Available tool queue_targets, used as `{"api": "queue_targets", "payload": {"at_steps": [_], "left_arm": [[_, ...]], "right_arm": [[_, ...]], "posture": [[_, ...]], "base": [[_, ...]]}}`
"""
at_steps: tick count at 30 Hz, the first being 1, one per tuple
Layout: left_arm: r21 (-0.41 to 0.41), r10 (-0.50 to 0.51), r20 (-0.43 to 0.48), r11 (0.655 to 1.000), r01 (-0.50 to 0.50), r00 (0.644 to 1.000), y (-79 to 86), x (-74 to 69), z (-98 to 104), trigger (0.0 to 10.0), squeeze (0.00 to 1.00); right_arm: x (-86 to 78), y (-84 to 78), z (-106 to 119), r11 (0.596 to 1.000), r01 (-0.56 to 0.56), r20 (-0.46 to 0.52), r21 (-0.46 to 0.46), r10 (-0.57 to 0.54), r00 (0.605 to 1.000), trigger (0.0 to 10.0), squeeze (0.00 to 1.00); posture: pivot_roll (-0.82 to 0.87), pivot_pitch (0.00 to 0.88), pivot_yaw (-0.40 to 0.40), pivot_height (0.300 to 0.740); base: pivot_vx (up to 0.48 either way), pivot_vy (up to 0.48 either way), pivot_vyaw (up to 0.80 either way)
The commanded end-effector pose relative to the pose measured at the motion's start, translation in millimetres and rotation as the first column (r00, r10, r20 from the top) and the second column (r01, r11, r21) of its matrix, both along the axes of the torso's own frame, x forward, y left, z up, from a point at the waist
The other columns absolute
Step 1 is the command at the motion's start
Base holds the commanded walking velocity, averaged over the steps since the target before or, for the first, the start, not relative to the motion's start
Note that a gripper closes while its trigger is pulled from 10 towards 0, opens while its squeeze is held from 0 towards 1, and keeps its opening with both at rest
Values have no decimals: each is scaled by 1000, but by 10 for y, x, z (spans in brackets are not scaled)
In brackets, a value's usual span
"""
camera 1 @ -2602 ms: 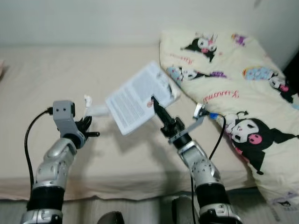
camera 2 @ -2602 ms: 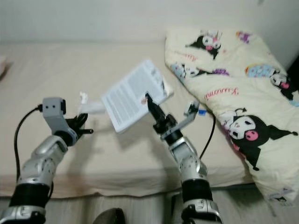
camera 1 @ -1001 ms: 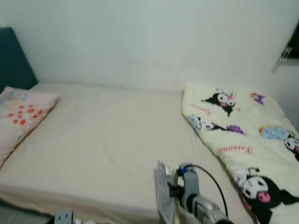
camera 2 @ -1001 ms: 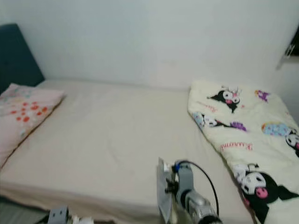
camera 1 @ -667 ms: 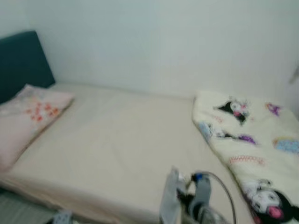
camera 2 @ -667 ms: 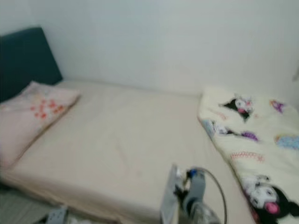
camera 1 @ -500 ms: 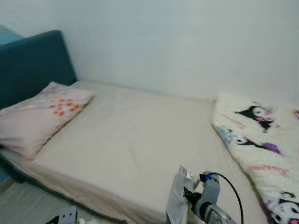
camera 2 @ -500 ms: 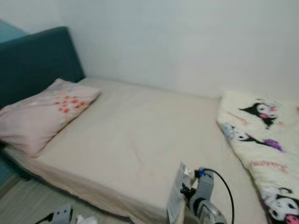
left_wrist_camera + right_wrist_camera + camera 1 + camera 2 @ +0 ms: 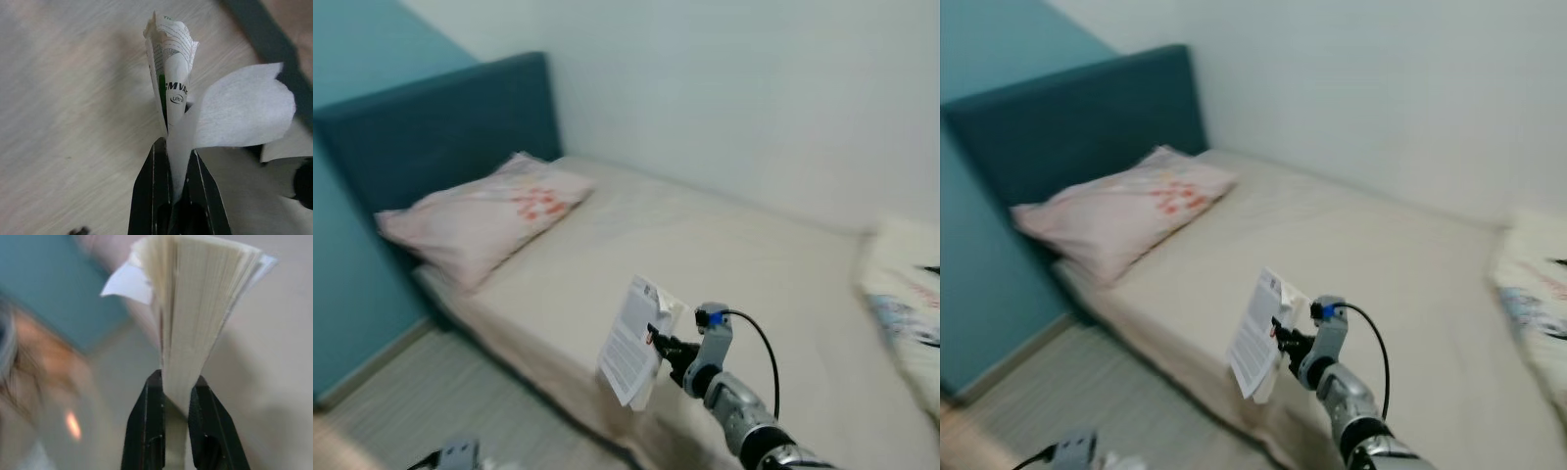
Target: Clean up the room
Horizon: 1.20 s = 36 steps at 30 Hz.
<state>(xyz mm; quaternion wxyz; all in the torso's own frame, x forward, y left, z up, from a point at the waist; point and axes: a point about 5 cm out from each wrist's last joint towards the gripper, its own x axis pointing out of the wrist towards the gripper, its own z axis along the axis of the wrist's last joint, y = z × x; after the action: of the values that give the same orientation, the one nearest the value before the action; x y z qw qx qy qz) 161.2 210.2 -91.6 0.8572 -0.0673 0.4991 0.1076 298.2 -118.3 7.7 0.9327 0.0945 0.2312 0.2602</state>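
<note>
My right end effector (image 9: 168,404) is clamped on the booklet (image 9: 634,339), both black fingers (image 9: 148,426) pinching the bottom of its fanned pages. From my head I see the booklet held up in front of me, its printed cover tilted toward my left, raised over the near edge of the bed (image 9: 724,255) and not touching the mattress. A black cable (image 9: 759,338) loops from the right wrist back along the silver arm.

My left end effector (image 9: 177,183) is closed on a twisted bit of trash: a crumpled wrapper (image 9: 171,73) with green and black lettering, plus a white tissue (image 9: 239,110) that fans out beside it, both caught between the two fingers. Below them lies pale wood-look floor (image 9: 63,122), with a dark band running across one corner of that view. From my head, just the grey top of the left wrist camera (image 9: 458,452) peeks in at the bottom edge, low over the floor.

Further out, the bed carries a plain beige sheet. A pink pillow (image 9: 484,215) with red-orange marks rests at the head end, against a dark teal headboard (image 9: 440,127). A patterned cream blanket (image 9: 906,294) lies at the far right of the bed. The wall (image 9: 754,88) behind is white, and the wall beside the headboard is teal.
</note>
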Motion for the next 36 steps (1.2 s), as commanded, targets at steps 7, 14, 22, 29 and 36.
{"api": "queue_targets", "payload": {"at_steps": [7, 14, 22, 29, 36], "left_arm": [[6, 10, -14, 1000, -10, 1000, 112, -194, -47, 10000, 0], [14, 14, -19, 1000, -13, 1000, 147, -231, -52, 10000, 0], [25, 0, -11, 1000, 0, 1000, 170, -221, -42, 10000, 0], [25, -18, -1, 1000, 18, 1000, 167, -200, -34, 10000, 0], [19, -42, 18, 999, 41, 999, 144, -148, -17, 10000, 0]], "right_arm": [[-255, -137, -340, 864, -128, -102, -487, 89, 991, 10000, 0], [-442, -388, -508, 843, -49, -177, -536, -56, 983, 10000, 0], [-1028, -729, -855, 773, -95, -339, -627, -162, 927, 10000, 0], [-1514, -757, -1069, 762, -184, -469, -621, -173, 866, 10000, 0], [-1636, -724, -1119, 755, -190, -491, -627, -195, 849, 10000, 0]], "posture": [[-67, 0, -33, 706], [-57, 0, -37, 706], [-53, 0, -31, 706], [-62, 0, -21, 706], [-65, 0, -11, 706]], "base": [[0, 0, 736], [0, 0, 755], [0, 0, 750], [0, 0, 750], [0, 0, 750]]}}
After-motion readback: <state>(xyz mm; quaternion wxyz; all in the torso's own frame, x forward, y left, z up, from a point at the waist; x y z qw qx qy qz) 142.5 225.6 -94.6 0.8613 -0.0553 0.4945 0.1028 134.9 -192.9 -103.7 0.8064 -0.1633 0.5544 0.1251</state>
